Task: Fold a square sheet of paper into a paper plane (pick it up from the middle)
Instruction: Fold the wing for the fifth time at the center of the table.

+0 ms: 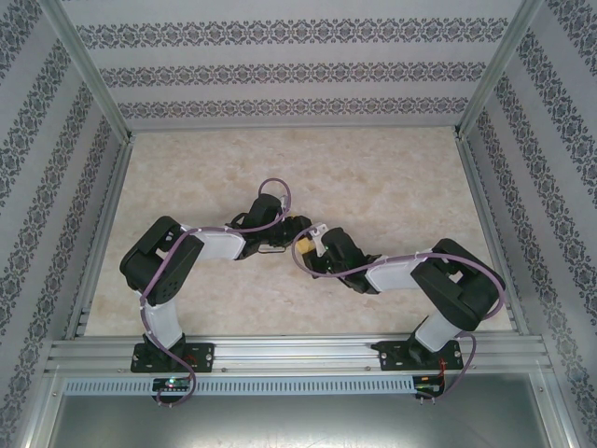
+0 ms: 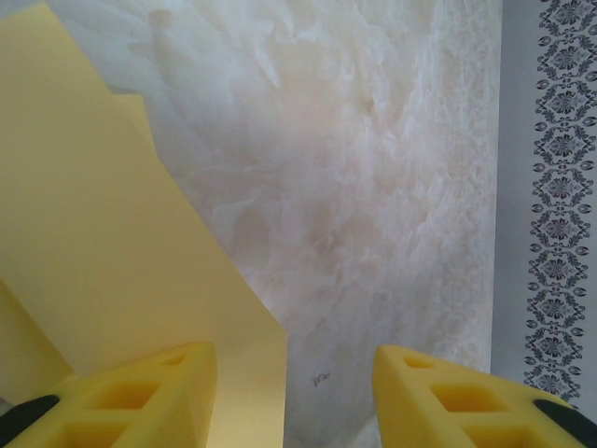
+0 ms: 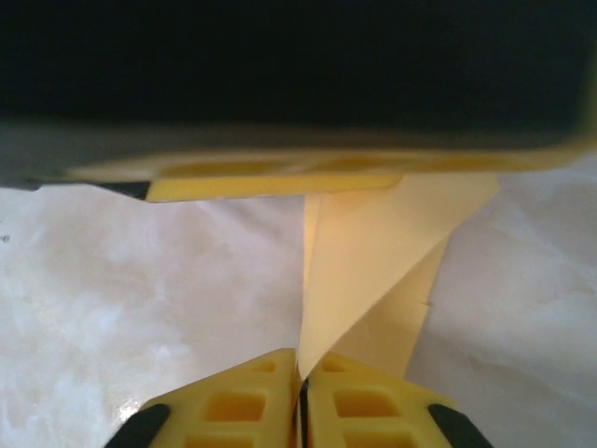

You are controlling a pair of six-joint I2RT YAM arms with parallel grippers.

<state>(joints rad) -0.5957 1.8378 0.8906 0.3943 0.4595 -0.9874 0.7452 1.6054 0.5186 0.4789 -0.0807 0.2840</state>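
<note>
The right gripper (image 3: 300, 409) pinches the sheet of paper (image 3: 373, 247) at six o'clock, and the spread left gripper (image 2: 294, 387), if it closed askew, could crumple it.

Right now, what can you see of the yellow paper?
The paper is thin, plain pale yellow, already folded into overlapping layers with straight creases and slanted edges. The right gripper has its jaws shut on one narrow end. Another part reaches past one finger of the left gripper, whose jaws stand open, over the marbled table.
</note>
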